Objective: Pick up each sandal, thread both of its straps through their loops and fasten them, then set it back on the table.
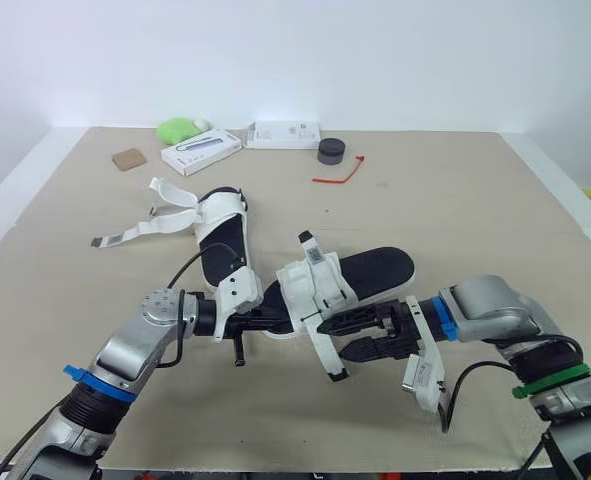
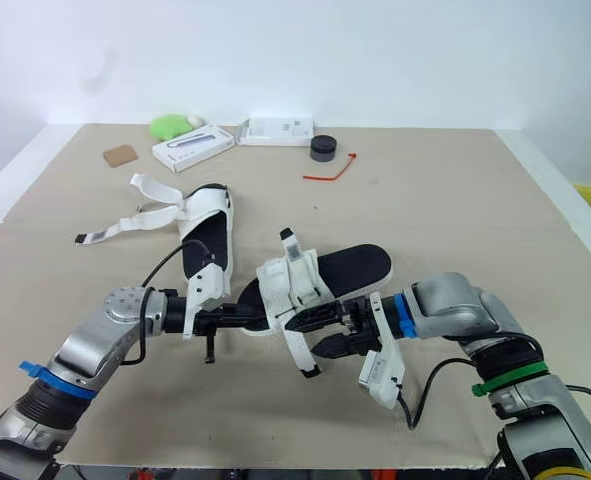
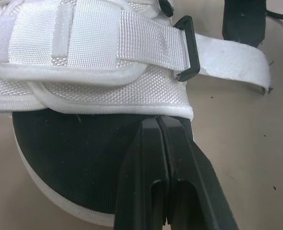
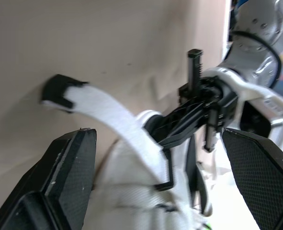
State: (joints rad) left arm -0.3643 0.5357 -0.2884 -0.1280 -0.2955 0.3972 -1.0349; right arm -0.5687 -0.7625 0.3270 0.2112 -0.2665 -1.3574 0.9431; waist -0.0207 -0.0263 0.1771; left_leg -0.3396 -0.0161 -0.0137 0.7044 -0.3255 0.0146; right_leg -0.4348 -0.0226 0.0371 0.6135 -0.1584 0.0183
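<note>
Reaching in low, left hand (image 3: 158, 125) pinching the sandal's (image 1: 360, 272) upper, right hand (image 1: 337, 338) spread around its strap (image 4: 107, 115).

Head stereo pair looking down over table (image 1: 455, 200), both wrist cameras close on the same sandal (image 3: 98, 57)

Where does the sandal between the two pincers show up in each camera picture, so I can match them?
Left eye view: sandal at centre, between both arms.
Right eye view: sandal at centre too.
Left wrist view: sandal just past the shut left pincer.
Right wrist view: sandal between the open right pincer fingers.
Shared landmark: its loose white strap.
</note>
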